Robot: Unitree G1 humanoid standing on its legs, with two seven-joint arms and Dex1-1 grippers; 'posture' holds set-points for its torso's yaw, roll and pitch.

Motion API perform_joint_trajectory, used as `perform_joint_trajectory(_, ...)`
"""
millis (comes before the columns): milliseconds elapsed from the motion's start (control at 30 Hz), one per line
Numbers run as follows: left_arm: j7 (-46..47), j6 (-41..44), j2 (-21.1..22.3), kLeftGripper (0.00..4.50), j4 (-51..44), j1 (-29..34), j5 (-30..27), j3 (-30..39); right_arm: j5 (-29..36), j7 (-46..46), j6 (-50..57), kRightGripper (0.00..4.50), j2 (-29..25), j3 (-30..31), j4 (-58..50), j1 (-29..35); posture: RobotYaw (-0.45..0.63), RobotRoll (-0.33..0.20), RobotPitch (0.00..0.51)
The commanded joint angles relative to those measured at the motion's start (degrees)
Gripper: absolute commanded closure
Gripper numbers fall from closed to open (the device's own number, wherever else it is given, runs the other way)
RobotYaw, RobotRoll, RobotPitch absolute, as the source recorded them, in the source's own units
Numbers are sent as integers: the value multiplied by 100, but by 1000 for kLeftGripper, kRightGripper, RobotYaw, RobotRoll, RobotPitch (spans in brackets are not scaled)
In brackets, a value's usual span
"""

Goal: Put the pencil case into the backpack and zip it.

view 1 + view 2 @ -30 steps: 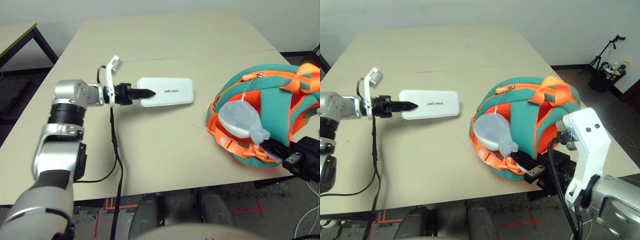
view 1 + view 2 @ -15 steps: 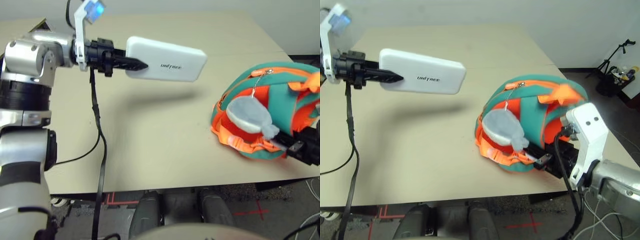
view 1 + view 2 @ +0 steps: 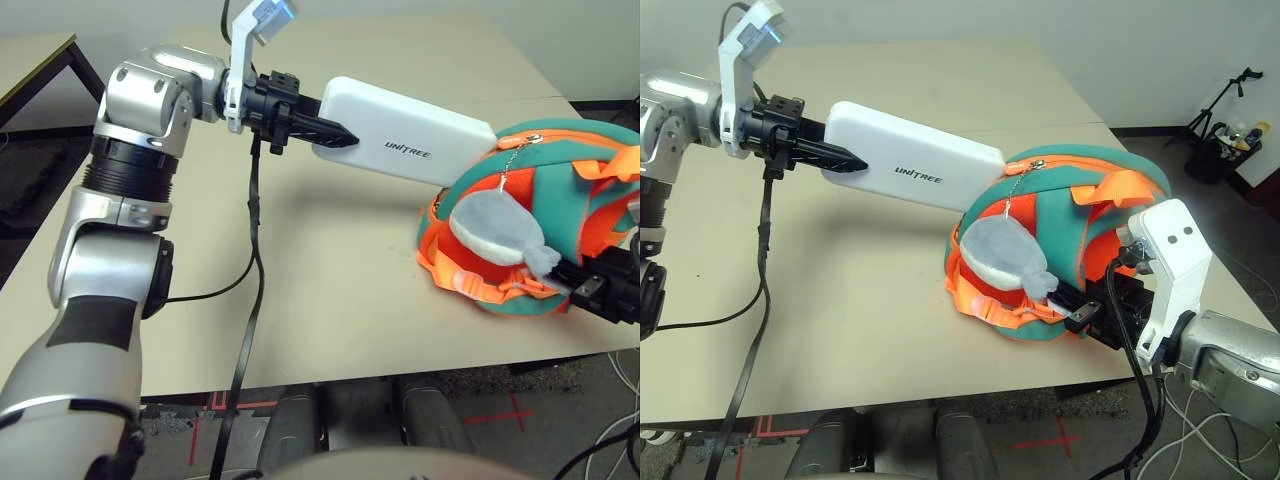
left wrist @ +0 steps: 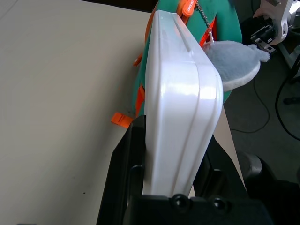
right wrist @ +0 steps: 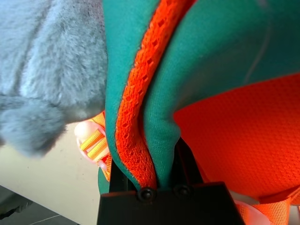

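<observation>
Right wrist view shows right gripper (image 3: 1087, 315) jaws clamping backpack (image 3: 560, 190); left gripper (image 3: 335, 132) grips pencil case (image 3: 405, 145).

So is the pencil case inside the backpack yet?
Not yet. The left claw holds the pencil case in the air, tip at the backpack.

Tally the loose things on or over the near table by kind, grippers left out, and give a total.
Pencil case: 1, held in the left gripper above the table.
Backpack: 1, its edge clamped in the right gripper.
Grey plush charm: 1, hanging on the backpack.
Total: 3.
</observation>
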Motion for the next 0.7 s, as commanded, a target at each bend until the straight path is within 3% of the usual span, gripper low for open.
perform_joint_trajectory(33, -149, 75, -105, 3138, -160, 42, 32, -194, -29, -21, 145, 4315, 40, 22, -88, 5, -186, 0, 118)
perform_joint_trajectory(433, -577, 726, -7, 3138, -599, -176, -157, -402, -255, 51, 194, 4315, 146, 182, -61, -70, -187, 0, 138)
perform_joint_trajectory(700, -193, 21, -510, 3138, -482, 43, 319, -745, -622, 179, 148, 4315, 234, 562, 9, -392, -194, 0, 139)
